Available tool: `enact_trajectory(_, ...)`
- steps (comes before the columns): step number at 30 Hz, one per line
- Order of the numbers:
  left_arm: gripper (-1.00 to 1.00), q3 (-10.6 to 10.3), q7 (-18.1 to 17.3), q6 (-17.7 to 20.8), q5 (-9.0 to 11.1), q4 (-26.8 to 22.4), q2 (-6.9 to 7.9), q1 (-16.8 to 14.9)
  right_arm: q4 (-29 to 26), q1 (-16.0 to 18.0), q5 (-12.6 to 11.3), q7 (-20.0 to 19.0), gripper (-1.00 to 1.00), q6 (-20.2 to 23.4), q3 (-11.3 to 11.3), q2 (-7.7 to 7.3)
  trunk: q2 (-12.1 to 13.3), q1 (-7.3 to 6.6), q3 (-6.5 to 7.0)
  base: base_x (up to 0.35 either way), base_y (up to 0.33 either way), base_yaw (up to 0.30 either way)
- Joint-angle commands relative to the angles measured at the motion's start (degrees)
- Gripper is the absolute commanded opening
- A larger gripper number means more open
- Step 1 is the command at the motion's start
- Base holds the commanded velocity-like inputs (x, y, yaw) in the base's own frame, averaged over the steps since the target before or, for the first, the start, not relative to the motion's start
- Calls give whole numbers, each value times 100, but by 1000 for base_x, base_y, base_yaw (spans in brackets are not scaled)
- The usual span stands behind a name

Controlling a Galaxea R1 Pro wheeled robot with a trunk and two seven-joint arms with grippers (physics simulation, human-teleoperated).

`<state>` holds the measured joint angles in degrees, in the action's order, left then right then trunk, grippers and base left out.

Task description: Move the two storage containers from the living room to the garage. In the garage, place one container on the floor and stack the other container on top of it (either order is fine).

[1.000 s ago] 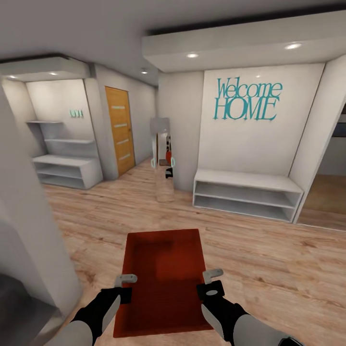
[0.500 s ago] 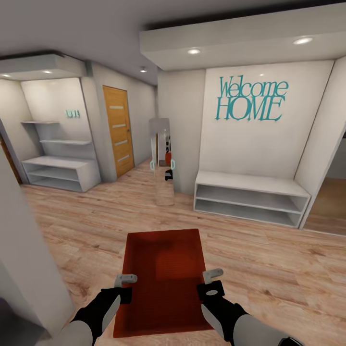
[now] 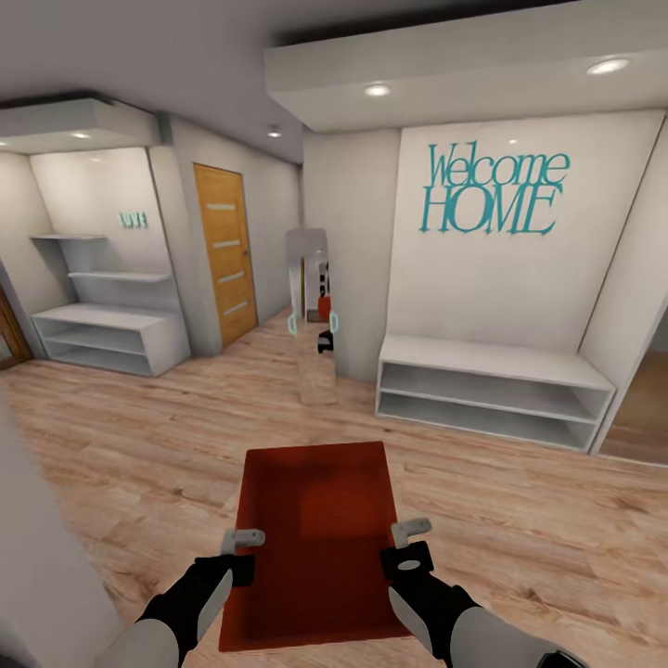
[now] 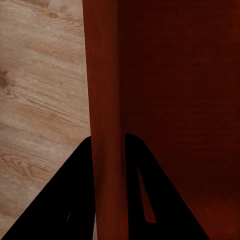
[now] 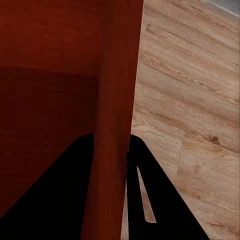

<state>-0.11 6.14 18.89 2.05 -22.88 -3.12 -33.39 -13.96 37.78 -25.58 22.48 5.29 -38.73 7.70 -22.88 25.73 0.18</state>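
Since a second ago the view has moved forward; both tools (left (image 3: 243, 551), right (image 3: 409, 547)) grip the storage container (image 3: 315, 538)

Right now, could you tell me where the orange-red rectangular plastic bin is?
In the head view the orange-red rectangular plastic bin is low and central, carried above the light wood plank floor, its side walls clamped by the left gripper and right gripper.

The head camera looks forward and down from above both arms, across the storage container (image 3: 315, 543) and wood plank floor (image 3: 520, 520) to the far hallway walls. Each wrist camera sits very near one long container wall (image 4: 107, 120) (image 5: 117, 110), looking along it. All three views share container and floor.
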Motion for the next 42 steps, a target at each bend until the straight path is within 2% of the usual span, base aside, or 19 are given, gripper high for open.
enact_trajectory(1, -100, 55, 36, 36, -64, -15, -5, 0, -97, 1, -53, -77, -100, 38, 6, 12, -4, 5, -2, 322, 0, 0)
enact_trajectory(27, -100, 55, 36, 37, -64, -15, -5, 1, -96, 1, -53, -77, -100, 40, 6, 12, -4, 5, -2, 322, 0, 1)
enact_trajectory(42, -100, 55, 36, 37, -64, -15, -5, 0, -95, 1, -53, -77, -100, 34, 6, 12, -4, 5, -2, 322, 0, 251)
